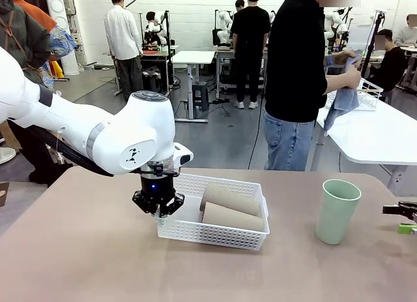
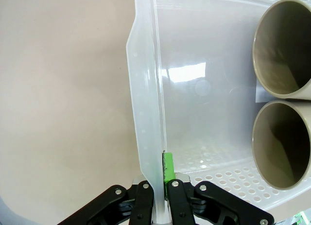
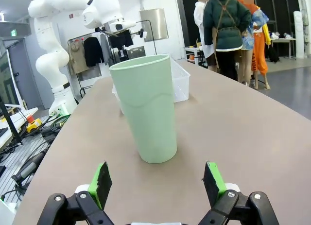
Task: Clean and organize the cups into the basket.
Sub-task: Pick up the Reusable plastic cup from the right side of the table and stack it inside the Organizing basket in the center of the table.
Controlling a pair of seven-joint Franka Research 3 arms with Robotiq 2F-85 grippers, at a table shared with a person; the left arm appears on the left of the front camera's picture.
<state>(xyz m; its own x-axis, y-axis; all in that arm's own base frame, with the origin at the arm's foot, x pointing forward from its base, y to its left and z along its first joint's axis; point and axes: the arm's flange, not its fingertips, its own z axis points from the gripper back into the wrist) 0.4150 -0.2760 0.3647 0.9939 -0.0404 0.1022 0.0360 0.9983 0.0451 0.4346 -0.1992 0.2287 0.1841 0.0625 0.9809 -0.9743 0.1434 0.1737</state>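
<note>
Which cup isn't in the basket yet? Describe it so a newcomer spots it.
On the brown table, look right of the white lattice basket. The mint green cup stands upright there, alone; the two tan cups lie inside the basket.

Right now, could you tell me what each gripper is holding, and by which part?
The left gripper pinches the basket's end wall; the right gripper holds nothing.

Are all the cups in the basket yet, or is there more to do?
Done: two brown cups lie in the basket. In hand: the left gripper is shut on the basket's side wall. Left: the green cup stands upright on the table, outside the basket, with the right gripper open facing it, not touching.
</note>
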